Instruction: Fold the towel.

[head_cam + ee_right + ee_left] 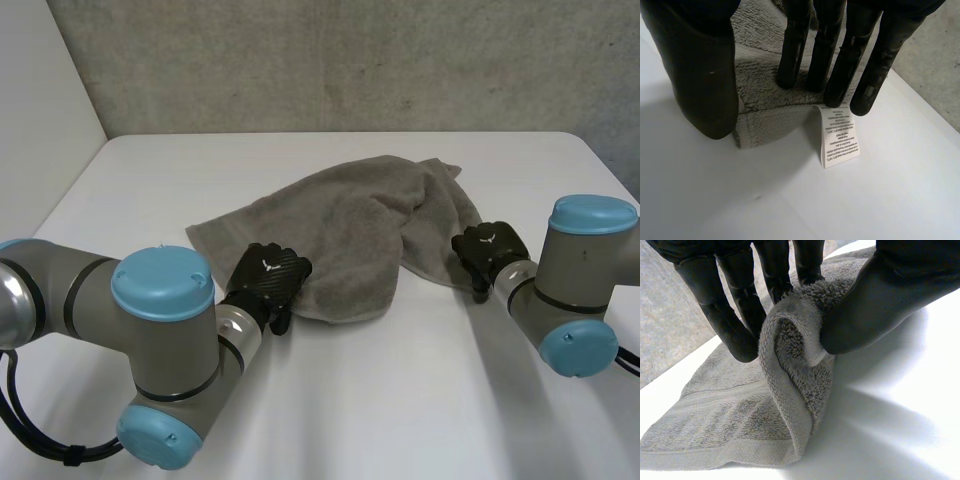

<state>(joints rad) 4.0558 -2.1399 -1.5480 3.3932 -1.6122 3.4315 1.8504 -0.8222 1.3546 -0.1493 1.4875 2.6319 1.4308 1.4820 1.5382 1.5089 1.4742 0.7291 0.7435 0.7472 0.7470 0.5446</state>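
A grey towel (pixel 370 220) lies crumpled in the middle of the white table (pixel 420 400). My left hand (pixel 268 278) is at the towel's near left edge. In the left wrist view its fingers and thumb (pixel 880 300) pinch a raised fold of the towel (pixel 790 370) between them. My right hand (pixel 490 248) is at the towel's right corner. In the right wrist view its straight fingers (pixel 840 65) rest their tips on the towel corner (pixel 765 95), with the thumb held apart over the corner's edge. A white care label (pixel 838 136) sticks out from the towel at the fingertips.
Bare white tabletop (pixel 150 170) surrounds the towel on all sides. A grey wall (pixel 350 60) stands behind the table's far edge.
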